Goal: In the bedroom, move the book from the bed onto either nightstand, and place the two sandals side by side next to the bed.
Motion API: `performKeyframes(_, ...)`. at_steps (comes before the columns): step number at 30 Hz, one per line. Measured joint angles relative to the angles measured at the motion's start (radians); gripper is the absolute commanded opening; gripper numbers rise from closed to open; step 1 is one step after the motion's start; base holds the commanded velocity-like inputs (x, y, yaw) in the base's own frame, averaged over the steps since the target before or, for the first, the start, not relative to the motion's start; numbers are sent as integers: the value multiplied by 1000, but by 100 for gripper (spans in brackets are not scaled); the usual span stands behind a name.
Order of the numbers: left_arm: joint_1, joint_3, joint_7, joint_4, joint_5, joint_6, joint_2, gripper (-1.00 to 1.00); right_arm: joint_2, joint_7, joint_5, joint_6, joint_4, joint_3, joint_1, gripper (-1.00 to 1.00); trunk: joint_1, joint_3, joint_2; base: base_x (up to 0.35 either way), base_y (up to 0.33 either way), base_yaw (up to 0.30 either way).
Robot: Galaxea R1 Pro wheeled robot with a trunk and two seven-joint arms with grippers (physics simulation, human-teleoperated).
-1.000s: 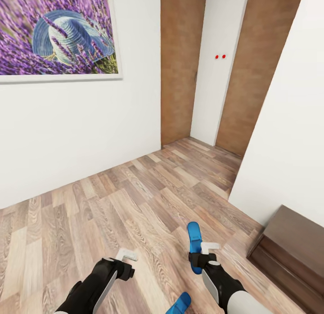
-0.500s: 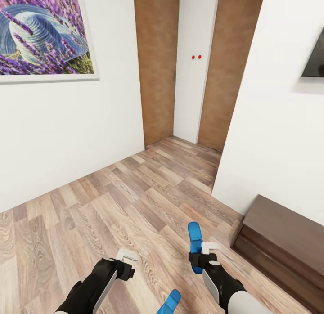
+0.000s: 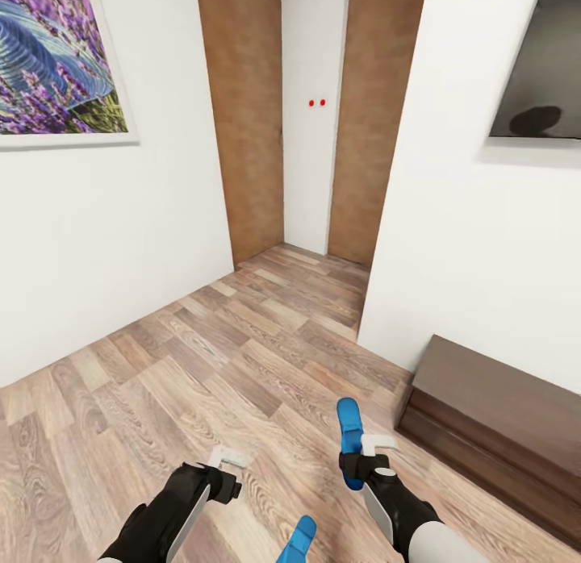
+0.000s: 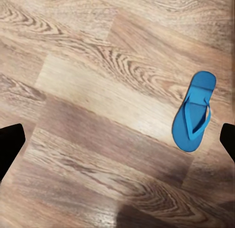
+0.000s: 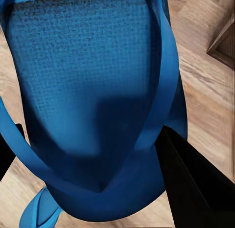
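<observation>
The whole view has swung rightward since a second ago: the lavender picture (image 3: pixel 48 63) slides off, a dark wall screen (image 3: pixel 539 63) has come in. So the robot looks to be turning, carrying its load toward the bed. The right pincer (image 3: pixel 365 460) is clamped on one bright blue flat sandal (image 3: pixel 349 434), its woven sole close to the wrist camera. The left pincer (image 3: pixel 227 466) is spread wide, empty. The second blue sandal (image 4: pixel 194 112) lies on the grained wood-plank floor (image 3: pixel 242 361), below and between the arms.
</observation>
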Motion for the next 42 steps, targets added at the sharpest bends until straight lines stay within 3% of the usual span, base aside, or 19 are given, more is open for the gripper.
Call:
performKeyframes(14, 0, 0, 2, 1, -3, -2, 0, 100, 0, 1, 0, 0, 1, 0, 0, -100, 0, 0, 0, 0, 14, -193)
performKeyframes(42, 0, 0, 3, 1, -3, -8, -2, 100, 0, 1, -1, -2, 1, 2, 1, -100, 0, 0, 0, 0, 30, -9)
